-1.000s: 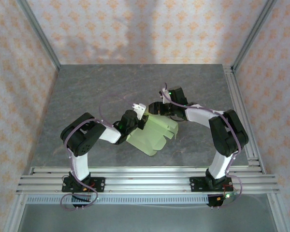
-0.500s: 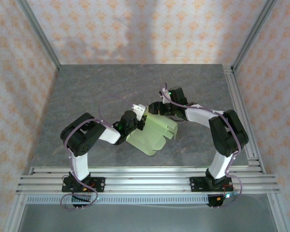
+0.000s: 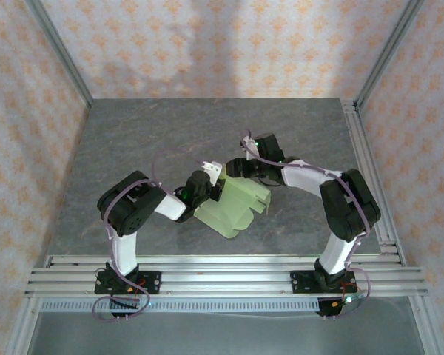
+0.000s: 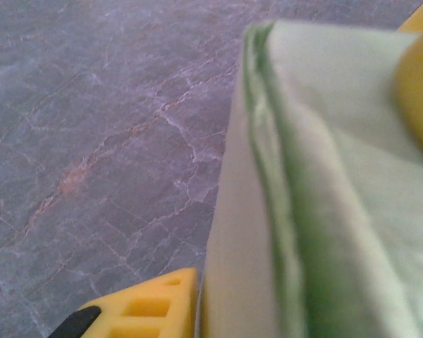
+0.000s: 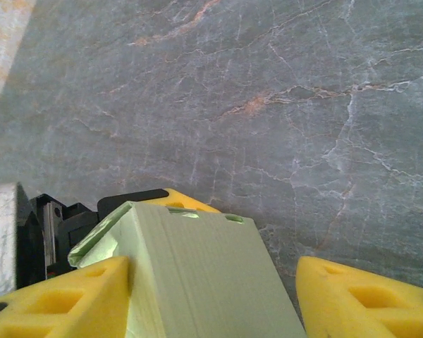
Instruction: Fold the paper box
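The paper box is pale green card, partly folded, lying mid-table with flaps toward the near side. My left gripper is at its far left corner. In the left wrist view a folded wall of the paper box stands between the yellow fingers, and my left gripper is still part open around it. My right gripper is at the box's far edge. In the right wrist view the paper box lies inside my open right gripper, against its left finger and apart from the right one.
The grey marble table has free room at left and far back. Aluminium rails run along the right edge and the near edge. Patterned walls close in three sides. The left gripper's black body shows behind the box.
My right gripper has stayed still at the box's far edge. The left arm's elbow has moved a little to the right. The box has stayed in place.
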Robot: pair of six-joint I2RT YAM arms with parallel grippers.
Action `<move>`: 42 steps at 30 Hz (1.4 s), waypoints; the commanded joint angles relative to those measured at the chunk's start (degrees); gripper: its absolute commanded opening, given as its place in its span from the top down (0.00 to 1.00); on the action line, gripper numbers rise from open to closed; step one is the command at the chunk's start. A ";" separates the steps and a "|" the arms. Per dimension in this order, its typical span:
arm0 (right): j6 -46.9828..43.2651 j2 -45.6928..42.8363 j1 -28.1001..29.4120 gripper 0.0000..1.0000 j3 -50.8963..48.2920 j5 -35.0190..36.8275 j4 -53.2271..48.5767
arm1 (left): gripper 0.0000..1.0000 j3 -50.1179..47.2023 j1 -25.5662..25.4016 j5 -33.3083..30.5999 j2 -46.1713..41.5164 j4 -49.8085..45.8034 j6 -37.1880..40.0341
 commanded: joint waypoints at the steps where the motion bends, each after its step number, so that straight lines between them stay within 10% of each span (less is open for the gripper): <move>1: -5.46 1.52 1.21 0.39 -0.07 8.75 -10.35 | 0.80 -0.63 0.52 -1.06 0.99 2.48 -1.28; 42: 4.66 0.27 -0.15 0.39 -0.90 0.78 -2.54 | 0.78 1.07 2.81 3.41 -1.14 -0.45 -0.04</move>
